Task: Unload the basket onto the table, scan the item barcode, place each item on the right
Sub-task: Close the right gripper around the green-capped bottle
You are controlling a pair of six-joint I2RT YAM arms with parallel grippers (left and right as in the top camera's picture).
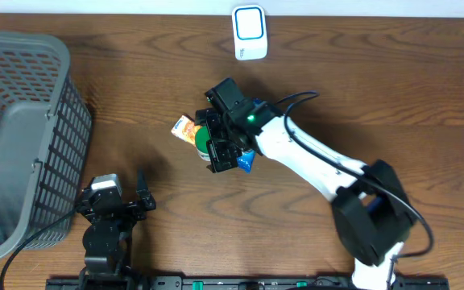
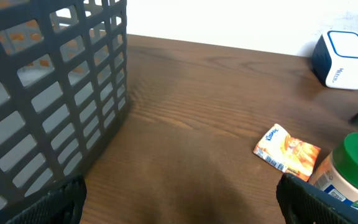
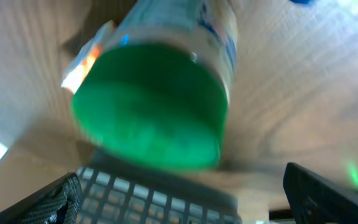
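Right arm over the green-lidded jar at table centre.
Right gripper (image 1: 221, 143) spread wide around jar (image 3: 160, 99), not clamped; orange packet (image 2: 287, 154) touching the jar; white scanner (image 1: 250, 32) well apart; left gripper (image 1: 111, 201) released by basket (image 1: 6, 137).

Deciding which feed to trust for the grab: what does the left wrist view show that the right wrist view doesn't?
Left wrist only: the white-and-blue scanner at the table's far edge, and the grey basket standing upright.

Right wrist only: a blurred close-up looking onto the jar's green lid, with the right end effector open around it.

Both: the green-lidded jar and the orange tissue packet beside it on the wooden table.
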